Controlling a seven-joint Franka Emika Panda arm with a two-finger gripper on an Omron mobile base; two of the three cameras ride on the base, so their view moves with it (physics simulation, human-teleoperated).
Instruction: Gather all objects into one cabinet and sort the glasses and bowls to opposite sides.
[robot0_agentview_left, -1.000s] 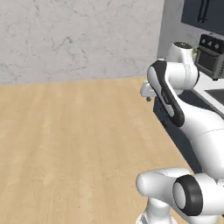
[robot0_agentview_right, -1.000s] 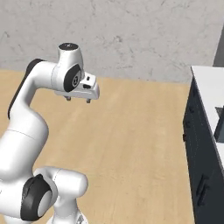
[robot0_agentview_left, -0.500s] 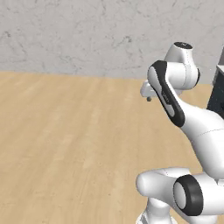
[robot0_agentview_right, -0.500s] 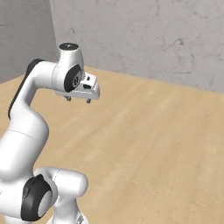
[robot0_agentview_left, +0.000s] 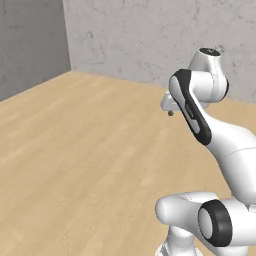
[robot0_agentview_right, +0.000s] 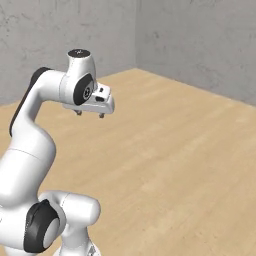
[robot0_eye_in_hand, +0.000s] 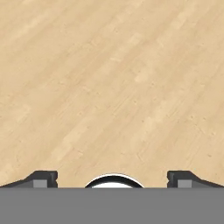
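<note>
Gripper (robot0_agentview_right: 90, 114) spread wide, empty, hanging above bare wood floor (robot0_agentview_left: 75, 150). Base has turned: the counter and appliances seen a second ago are gone, grey wall corner (robot0_agentview_right: 136, 35) far ahead. Cups, bowls, cabinet: location unknown, so still driving.

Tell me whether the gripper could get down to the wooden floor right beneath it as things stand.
Probably yes. The gripper hangs open and empty above bare wooden floor, and nothing lies between the two. Whether the arm can stretch that low is hard to judge from these views.
</note>
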